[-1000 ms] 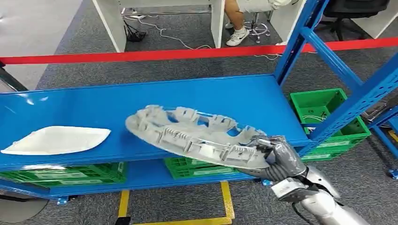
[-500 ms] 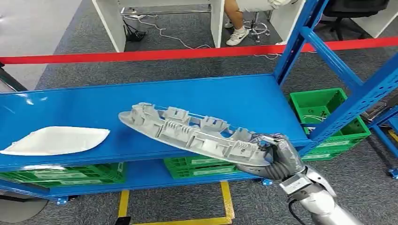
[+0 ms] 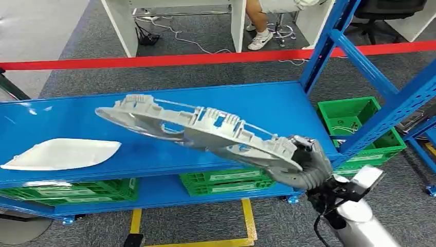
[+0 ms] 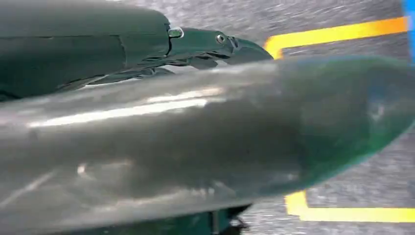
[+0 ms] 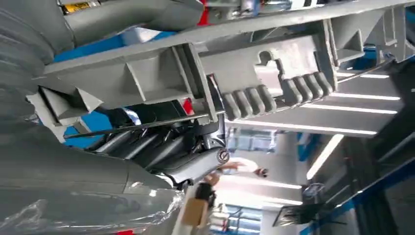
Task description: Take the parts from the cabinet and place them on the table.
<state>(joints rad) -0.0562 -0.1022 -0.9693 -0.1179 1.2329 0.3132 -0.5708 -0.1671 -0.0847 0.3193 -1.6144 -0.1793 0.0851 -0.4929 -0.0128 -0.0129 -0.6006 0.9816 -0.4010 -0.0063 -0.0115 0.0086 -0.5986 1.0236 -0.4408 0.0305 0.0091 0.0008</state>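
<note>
Your right hand (image 3: 307,163) grips the near-right end of the long grey part (image 3: 198,131), fingers wrapped around its edge. The part hangs in the air above the blue shelf (image 3: 257,110), clear of its surface. It overhangs the shelf's front lip at the gripped end, and the blue upright (image 3: 329,38) stands just to the right of your hand. On the shelf's left a white panel (image 3: 61,153) lies flat, near the part's far tip yet apart from it. Green crates (image 3: 221,182) sit on the lower level under the shelf, and another green crate (image 3: 355,123) is on the floor past the upright. A red barrier tape (image 3: 154,60) crosses behind the rack.

The right wrist view shows the part's ribbed side (image 5: 274,73) up close, with your dark fingers (image 5: 147,142) curled beneath it.

In the left wrist view, your left hand's dark fingers (image 4: 215,41) show beside a blurred grey shape; you cannot tell how that hand stands.

The part's long axis runs from your hand at the near right out to the far left, its clips and ribs facing up.
</note>
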